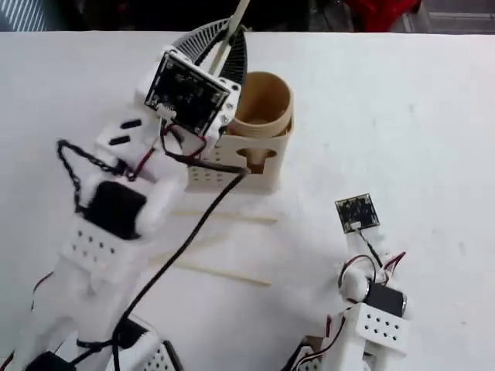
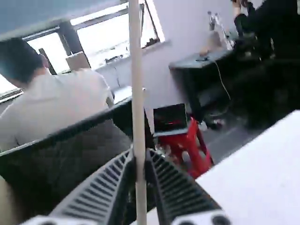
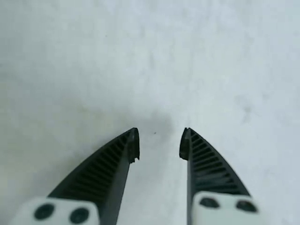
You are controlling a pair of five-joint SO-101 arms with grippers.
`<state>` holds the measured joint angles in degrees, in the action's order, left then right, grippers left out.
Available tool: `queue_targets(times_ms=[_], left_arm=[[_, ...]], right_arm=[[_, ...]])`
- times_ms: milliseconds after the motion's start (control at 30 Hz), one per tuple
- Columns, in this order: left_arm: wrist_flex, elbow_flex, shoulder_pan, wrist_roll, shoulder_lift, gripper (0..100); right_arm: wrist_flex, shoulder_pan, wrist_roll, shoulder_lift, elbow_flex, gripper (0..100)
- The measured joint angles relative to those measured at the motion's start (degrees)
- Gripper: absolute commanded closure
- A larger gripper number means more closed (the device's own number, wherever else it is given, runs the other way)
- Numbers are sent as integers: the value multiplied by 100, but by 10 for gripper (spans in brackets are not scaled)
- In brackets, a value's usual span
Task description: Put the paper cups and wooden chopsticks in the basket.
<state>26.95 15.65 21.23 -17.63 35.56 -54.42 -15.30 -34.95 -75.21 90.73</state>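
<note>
Grips one wooden chopstick (image 2: 136, 70) upright in the clenched left gripper (image 2: 139, 153), at the rim of the basket (image 1: 232, 174) where a paper cup (image 1: 263, 100) already stands, most likely so the stick can drop in beside the cup. Leaves three more chopsticks (image 1: 232, 217) flat on the table (image 1: 418, 116) just in front of the basket, seemingly for later. Parks the right gripper (image 3: 159, 140) spread and empty over bare table, well apart, probably to stay clear.

Paper cup (image 1: 263, 104) in basket (image 1: 267, 168), chopsticks (image 1: 232, 276) on table (image 1: 402, 116) before it — left claw (image 1: 223, 46) with chopstick (image 2: 135, 70) above basket
</note>
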Motion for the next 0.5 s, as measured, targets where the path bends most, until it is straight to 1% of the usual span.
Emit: queue_targets(times_ms=[100, 167, 233, 333, 500], left_arm=[[-1266, 1046, -264, 527, -9, 980], [-1811, 1609, -510, 853, -9, 980], [-2215, 2066, -730, 1029, -9, 979], [-2514, 2567, -905, 1090, -9, 978], [-2611, 3007, -993, 1134, -9, 976]], right_arm=[[0, 0, 0, 0, 0, 842], [0, 0, 0, 0, 0, 842], [0, 0, 0, 0, 0, 842], [0, 0, 0, 0, 0, 842], [0, 0, 0, 0, 0, 843]])
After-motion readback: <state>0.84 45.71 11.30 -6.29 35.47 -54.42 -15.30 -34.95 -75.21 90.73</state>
